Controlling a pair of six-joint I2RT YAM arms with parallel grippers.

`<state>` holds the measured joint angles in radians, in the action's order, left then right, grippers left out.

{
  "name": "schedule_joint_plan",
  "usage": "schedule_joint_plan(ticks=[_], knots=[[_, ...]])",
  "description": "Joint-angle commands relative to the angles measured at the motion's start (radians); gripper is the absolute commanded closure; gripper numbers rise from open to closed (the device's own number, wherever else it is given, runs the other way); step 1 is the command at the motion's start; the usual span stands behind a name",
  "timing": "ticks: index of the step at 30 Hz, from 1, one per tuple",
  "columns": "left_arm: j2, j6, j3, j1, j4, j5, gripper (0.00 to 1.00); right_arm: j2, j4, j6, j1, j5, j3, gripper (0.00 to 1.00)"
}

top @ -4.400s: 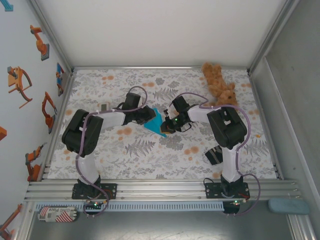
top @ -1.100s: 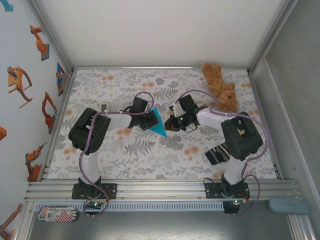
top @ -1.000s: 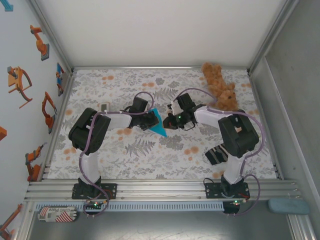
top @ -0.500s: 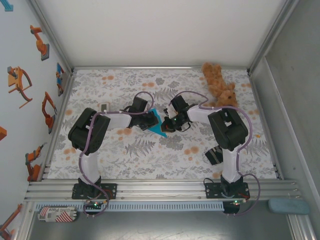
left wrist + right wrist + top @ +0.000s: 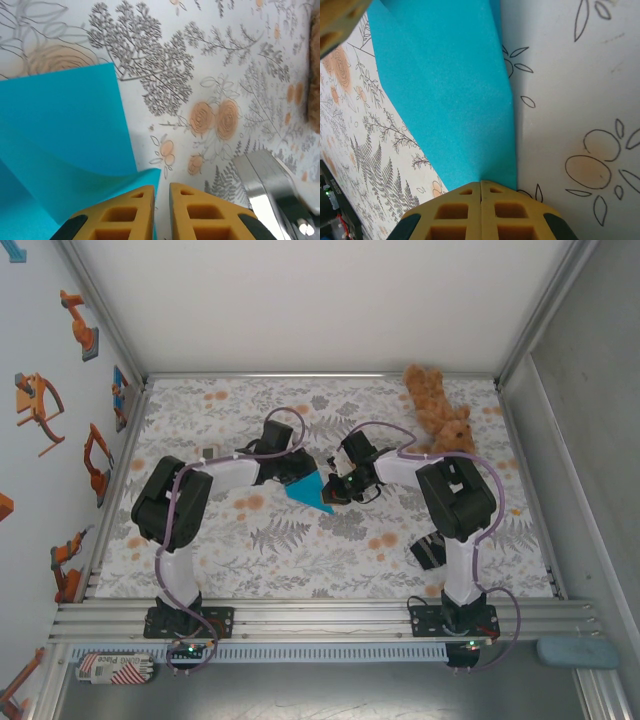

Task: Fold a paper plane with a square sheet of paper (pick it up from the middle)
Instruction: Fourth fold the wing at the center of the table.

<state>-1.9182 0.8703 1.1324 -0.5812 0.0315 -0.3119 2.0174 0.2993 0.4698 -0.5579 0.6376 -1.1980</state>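
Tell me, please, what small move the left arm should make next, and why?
Probably open the left end effector wider and draw it back off the square sheet of paper. Its jaws stand slightly apart at the sheet's curled edge, while the right end effector is shut on the sheet.

From the top, the right tip of the square sheet of paper (image 5: 305,492) sticks out just in front of the right gripper (image 5: 334,490), so can see where it ends. The left wrist cam chops the sheet off at left and bottom, and a blurry shiny metal bit (image 5: 265,180) runs off the lower right.
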Motion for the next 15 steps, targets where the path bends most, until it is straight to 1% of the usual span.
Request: schedule_joint_plan(ticks=[1, 15], knots=[[-0.023, -0.003, 0.018, 0.013, -0.043, 0.043, 0.85, 0.063, 0.083, -0.017, -0.007, -0.116, 0.027, 1.00], [-0.047, 0.006, -0.038, 0.066, -0.043, 0.076, 0.87, 0.089, 0.100, 0.023, -0.007, -0.141, 0.041, 1.00]])
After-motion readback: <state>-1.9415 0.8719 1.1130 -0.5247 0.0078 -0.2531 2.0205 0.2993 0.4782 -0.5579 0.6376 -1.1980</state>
